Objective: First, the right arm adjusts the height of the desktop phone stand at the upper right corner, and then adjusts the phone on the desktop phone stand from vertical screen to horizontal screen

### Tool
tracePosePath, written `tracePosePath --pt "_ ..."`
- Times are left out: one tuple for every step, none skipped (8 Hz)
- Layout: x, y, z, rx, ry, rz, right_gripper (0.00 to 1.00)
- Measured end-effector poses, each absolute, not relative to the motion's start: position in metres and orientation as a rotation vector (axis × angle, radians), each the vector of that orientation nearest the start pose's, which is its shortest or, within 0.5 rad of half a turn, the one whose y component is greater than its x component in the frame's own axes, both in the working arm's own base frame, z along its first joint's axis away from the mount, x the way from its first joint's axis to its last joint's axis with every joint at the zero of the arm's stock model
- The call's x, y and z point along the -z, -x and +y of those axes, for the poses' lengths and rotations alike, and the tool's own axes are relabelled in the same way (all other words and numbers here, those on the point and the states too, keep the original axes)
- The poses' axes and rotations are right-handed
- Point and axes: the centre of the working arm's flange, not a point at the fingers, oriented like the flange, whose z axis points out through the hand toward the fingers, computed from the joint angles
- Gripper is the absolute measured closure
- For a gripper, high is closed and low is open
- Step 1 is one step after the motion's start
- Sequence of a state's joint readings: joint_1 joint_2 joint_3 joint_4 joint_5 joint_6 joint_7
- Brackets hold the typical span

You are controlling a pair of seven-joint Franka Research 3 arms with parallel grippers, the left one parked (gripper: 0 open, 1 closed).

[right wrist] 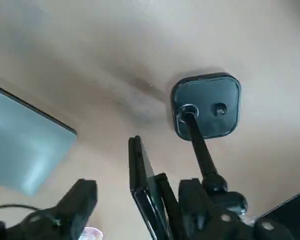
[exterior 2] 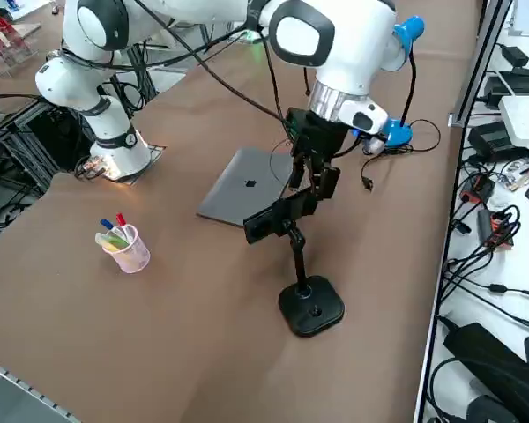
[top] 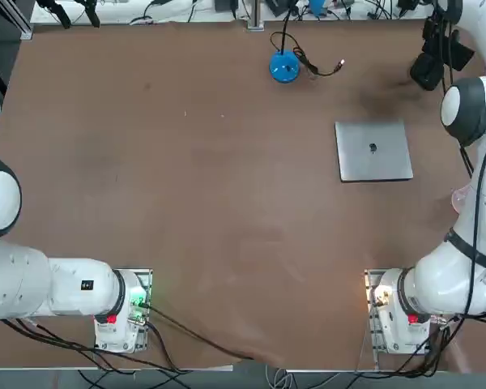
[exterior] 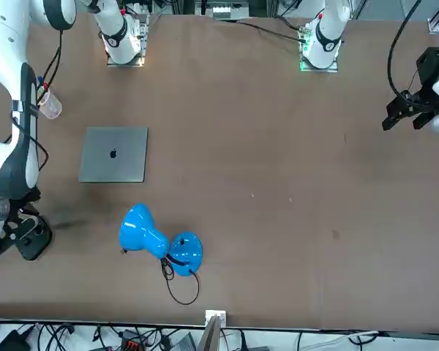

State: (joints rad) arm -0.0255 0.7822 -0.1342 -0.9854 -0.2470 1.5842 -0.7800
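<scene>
The black desktop phone stand has a rounded base (exterior 2: 311, 307) and a slim pole (exterior 2: 297, 256), and stands near the table's far right corner. The phone (exterior 2: 266, 221), a thin black slab, sits in the clamp at the pole's top, lying roughly crosswise and tilted. My right gripper (exterior 2: 313, 187) hangs just above it, open. In the wrist view the phone's edge (right wrist: 141, 182) lies between my two fingers (right wrist: 79, 201), with a gap on one side, and the base (right wrist: 208, 105) lies below. From overhead the gripper (top: 429, 69) covers the stand.
A silver-grey laptop (top: 373, 151) lies shut just inward of the stand. A blue round-based stand (top: 284, 66) with a black cable sits at the far edge. A clear cup of pens (exterior 2: 123, 245) stands near the right edge, close to my arm.
</scene>
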Motion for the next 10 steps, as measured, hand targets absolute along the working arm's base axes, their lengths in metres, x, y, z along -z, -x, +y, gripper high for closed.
tracePosePath --pt "-0.407 -0.733 -0.107 -0.473 3.148 -1.079 0.0" --pt "-0.424 -0.731 -0.102 -0.39 3.16 -0.988 0.0" --pt "-0.446 -0.728 -0.097 -0.295 3.184 -0.854 0.0" --pt "-0.473 -0.724 -0.09 -0.213 3.213 -0.723 0.0" --pt "-0.498 -0.719 -0.079 -0.141 3.24 -0.597 0.0" --pt "-0.52 -0.715 -0.064 -0.068 3.243 -0.472 0.0" --pt "-0.544 -0.708 -0.05 -0.002 3.214 -0.379 0.0" --pt "-0.567 -0.699 -0.044 0.041 3.188 -0.339 0.0" --pt "-0.586 -0.688 -0.044 0.069 3.177 -0.315 0.0" --pt "-0.6 -0.676 -0.045 0.081 3.171 -0.286 0.0"
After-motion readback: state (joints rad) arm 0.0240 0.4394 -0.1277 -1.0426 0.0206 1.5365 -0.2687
